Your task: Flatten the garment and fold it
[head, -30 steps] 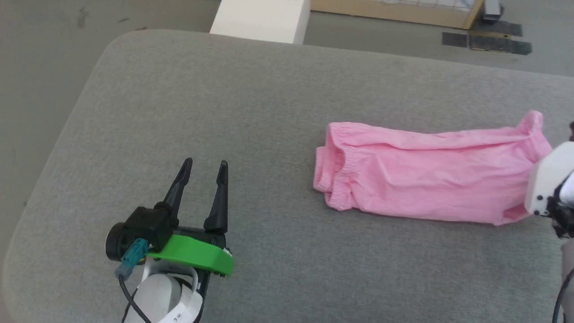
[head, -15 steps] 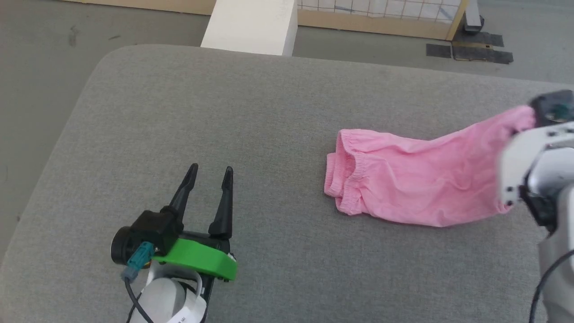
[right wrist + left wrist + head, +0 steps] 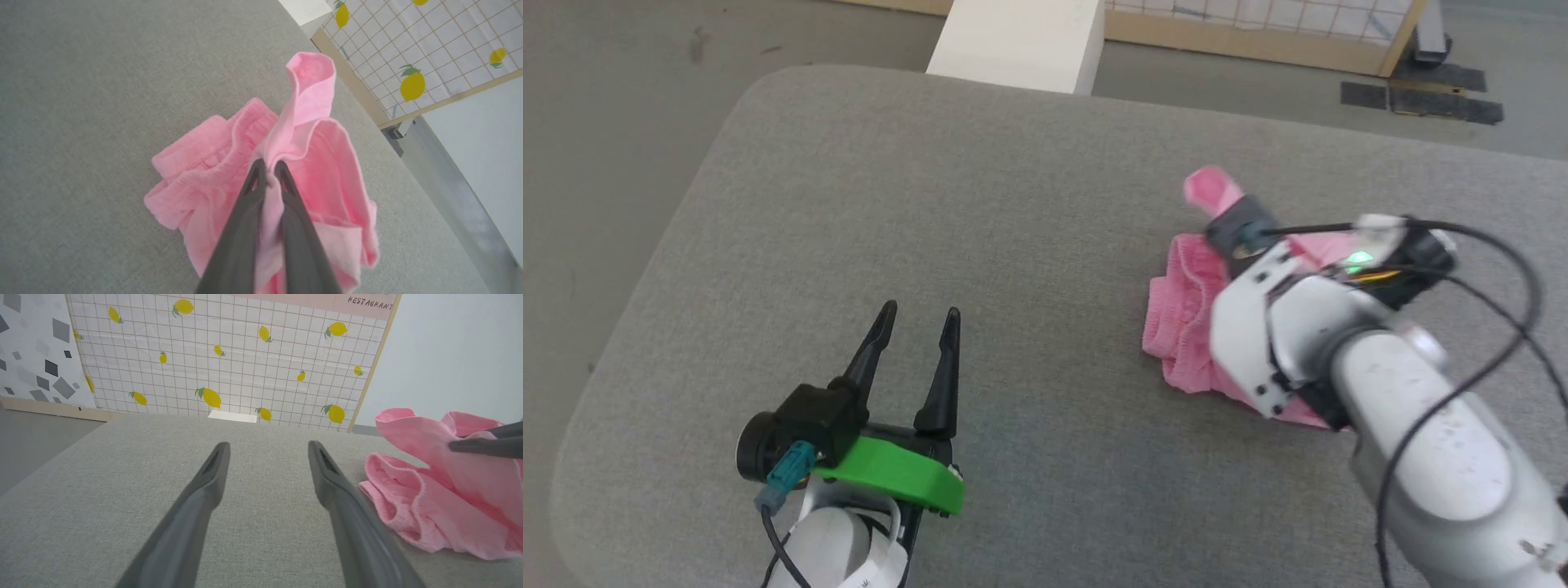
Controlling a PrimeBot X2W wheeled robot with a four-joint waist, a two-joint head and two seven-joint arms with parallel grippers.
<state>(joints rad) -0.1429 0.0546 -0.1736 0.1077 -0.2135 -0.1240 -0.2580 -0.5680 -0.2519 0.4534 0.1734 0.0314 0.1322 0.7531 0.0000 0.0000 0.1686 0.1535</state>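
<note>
The pink shorts (image 3: 1180, 331) lie on the right half of the grey counter (image 3: 931, 204), in a folded strip, with the right end being folded over to the left. The stretchy waist end points toward the middle of the counter. The right gripper (image 3: 269, 164) has its jaws pinched tight on a fold of the thin cloth. That bit is held up above the rest of the strip (a little pink flap sticks out past the tips). The rest of the shorts lies under it on the counter, fairly flat with small wrinkles.

The left gripper (image 3: 921, 309) is over the near left part of the counter, well apart from the shorts. Its jaws stand wide apart with nothing between them. Its two dark fingers (image 3: 943, 367) point away from the robot. A green piece (image 3: 890, 478) sits on its wrist, with a blue-green plug (image 3: 791, 467) beside it.

Past the far edge of the counter stands a white block (image 3: 1017, 37). Behind it is a wall panel (image 3: 229, 355) with a grid and yellow lemons on it. Grey floor (image 3: 605, 122) goes around the counter, and dark patches (image 3: 1421, 90) lie on the floor at the far right.
</note>
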